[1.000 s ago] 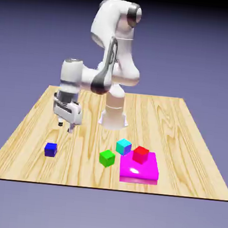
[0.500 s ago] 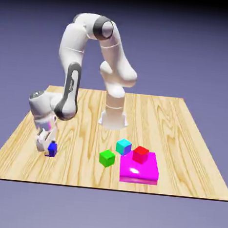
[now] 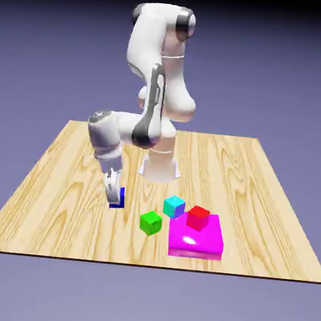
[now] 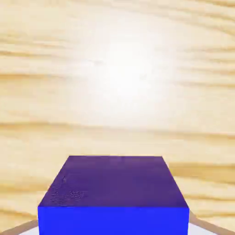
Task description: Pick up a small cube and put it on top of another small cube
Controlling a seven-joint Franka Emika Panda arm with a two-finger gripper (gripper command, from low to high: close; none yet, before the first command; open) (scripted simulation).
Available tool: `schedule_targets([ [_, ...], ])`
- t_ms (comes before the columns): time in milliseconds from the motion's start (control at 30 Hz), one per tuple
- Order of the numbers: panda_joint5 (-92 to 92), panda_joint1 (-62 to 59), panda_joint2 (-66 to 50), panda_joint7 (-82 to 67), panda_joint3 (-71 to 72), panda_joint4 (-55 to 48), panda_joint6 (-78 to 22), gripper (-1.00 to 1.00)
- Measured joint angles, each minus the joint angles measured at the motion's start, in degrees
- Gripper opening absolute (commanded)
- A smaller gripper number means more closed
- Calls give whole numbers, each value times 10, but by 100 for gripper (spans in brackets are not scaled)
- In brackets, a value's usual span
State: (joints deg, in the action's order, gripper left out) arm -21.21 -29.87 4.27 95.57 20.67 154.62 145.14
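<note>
My gripper [image 3: 115,197] is shut on the small blue cube [image 3: 118,199] and holds it just above the table, left of the other cubes. In the hand view the blue cube [image 4: 114,195] fills the bottom middle and hides most of my fingertips; bare wood lies beyond it. A green cube [image 3: 150,222] sits on the table to the exterior view's right of the blue one. A cyan cube [image 3: 174,206] stands just behind the green cube. A red cube [image 3: 198,217] rests on the magenta block [image 3: 197,241].
The magenta block is a flat slab near the table's front edge, right of the green cube. The robot's white base [image 3: 159,164] stands behind the cubes. The wooden table [image 3: 51,173] spreads to both sides.
The gripper came down to the blue cube at the left, closed on it, and has carried it to the exterior view's right, toward the green cube.
</note>
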Motion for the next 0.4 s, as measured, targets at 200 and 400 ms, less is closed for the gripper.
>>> schedule_targets([
  [200,-6,28,-35,19,21,23,62,-100],
  [400,1,39,-110,22,18,25,138,100],
])
